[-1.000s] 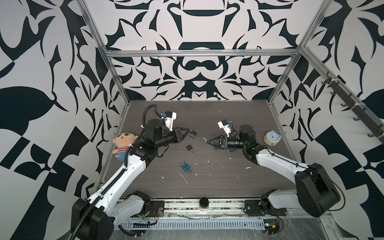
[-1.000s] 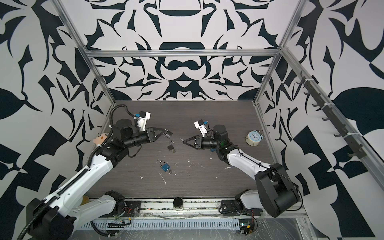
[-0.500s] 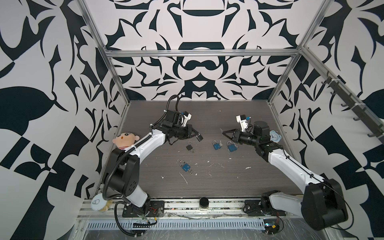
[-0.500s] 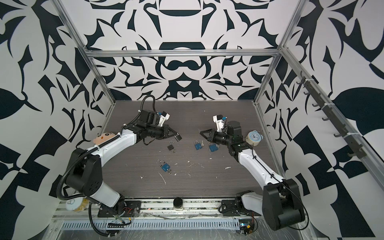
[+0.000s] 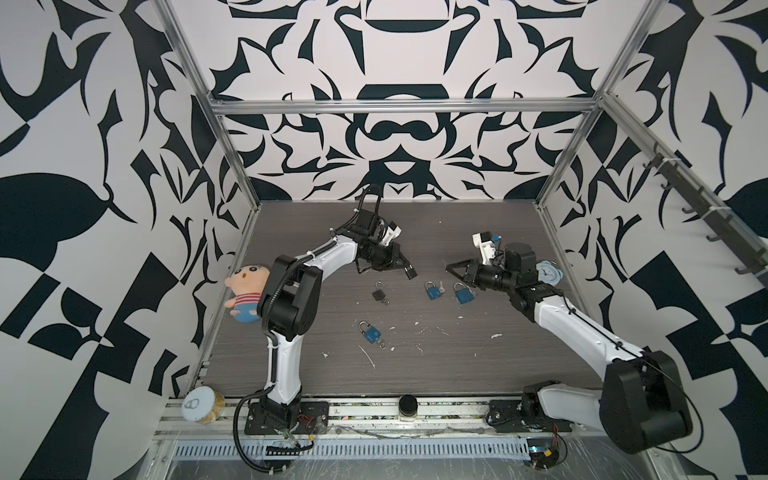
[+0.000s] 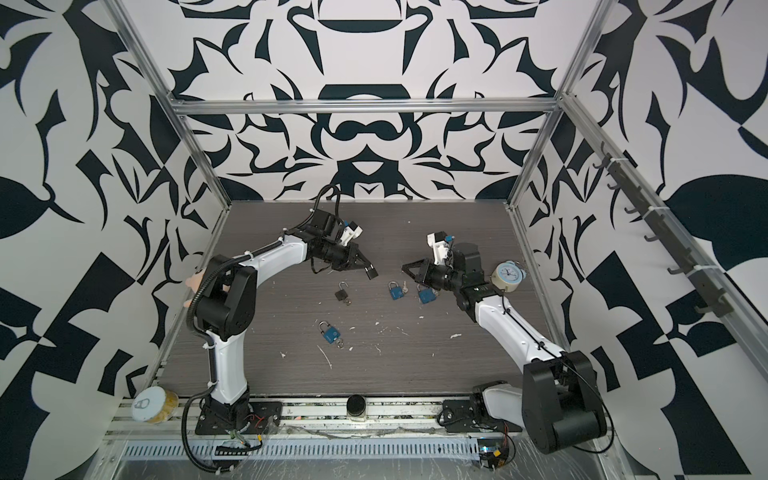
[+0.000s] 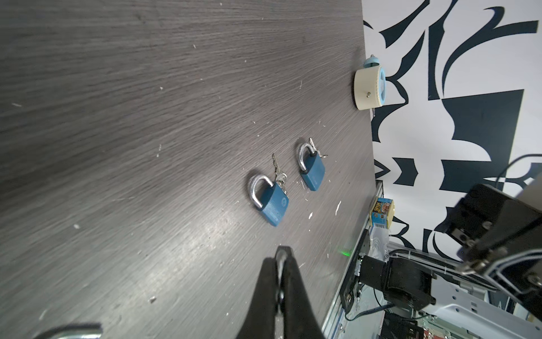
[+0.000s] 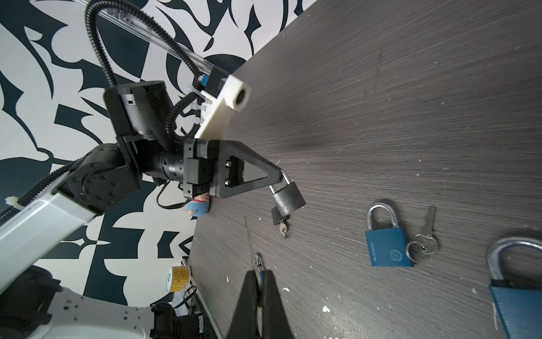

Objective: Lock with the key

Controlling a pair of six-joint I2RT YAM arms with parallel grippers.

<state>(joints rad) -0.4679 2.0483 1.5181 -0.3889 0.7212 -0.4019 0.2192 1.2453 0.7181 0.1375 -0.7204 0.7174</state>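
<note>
The left claw (image 8: 277,177) was clamped on the shackle of a black padlock (image 8: 289,199), which hung just below its tips. The right claw (image 5: 449,267) faced it, pressed shut; between the two claws a blue padlock (image 5: 432,291) and key (image 8: 428,226) lay on the table (image 8: 410,88).

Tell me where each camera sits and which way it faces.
Top view: high above the base rail, looking down at the table; left arm, right arm whole.
Top view: alongside, same table, same arms.
Left wrist: behind the left pincer, facing right arm and blue padlock.
Right wrist: behind the right pincer, facing left arm holding black padlock.
Wrist views share that blue padlock.
</note>
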